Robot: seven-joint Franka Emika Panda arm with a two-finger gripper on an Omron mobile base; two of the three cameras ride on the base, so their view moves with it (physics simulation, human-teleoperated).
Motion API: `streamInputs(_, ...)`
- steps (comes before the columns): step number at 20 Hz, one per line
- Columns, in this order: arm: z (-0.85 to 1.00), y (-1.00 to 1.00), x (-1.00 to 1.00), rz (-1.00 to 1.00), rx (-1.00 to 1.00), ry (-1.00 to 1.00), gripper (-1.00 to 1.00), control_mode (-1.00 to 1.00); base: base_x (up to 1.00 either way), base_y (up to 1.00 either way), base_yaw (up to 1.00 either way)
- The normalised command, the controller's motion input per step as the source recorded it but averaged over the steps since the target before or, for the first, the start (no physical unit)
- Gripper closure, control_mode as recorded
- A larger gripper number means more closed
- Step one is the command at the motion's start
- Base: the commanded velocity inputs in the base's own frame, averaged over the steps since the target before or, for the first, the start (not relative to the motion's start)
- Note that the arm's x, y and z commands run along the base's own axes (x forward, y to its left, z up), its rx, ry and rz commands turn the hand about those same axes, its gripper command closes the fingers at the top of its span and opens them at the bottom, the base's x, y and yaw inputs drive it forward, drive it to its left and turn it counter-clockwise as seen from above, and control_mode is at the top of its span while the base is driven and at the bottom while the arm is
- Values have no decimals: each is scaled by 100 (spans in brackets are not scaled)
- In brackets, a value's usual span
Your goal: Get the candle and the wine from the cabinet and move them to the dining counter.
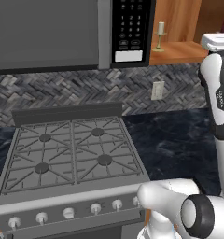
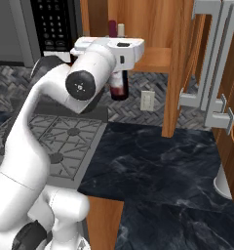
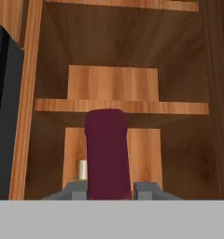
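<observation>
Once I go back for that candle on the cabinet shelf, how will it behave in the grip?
Probably light and stiff: the candle is a slim cream stick on a thin-stemmed brass holder. Its tall narrow shape on a small round base suggests it may tip if nudged sideways. The thin stem gives the fingers little surface, so it might slip or swivel. The gripper is shut on the wine.

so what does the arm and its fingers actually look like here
The arm is glossy white with rounded, tube-like links and dark grey to black joints; one round dark joint cap carries a small ring of pale dots. A forearm link bears small pale lettering on a dark panel. The hand is a white boxy block, and the fingers are small, dark grey and squared.
</observation>
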Motion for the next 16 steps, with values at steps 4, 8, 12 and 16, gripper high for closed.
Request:
streamInputs(4, -1, 63, -91, 0, 0, 7, 100, -100, 0, 0, 0)
streamInputs(8, -9, 58, -88, 0, 0, 7, 100, -100, 0, 0, 0)
streamInputs(12, -14, 29, -62, 2, 0, 4, 100, -100, 0, 0, 0)
streamInputs(16, -39, 18, -38, 4, 0, 0, 100, -100, 0, 0, 0)
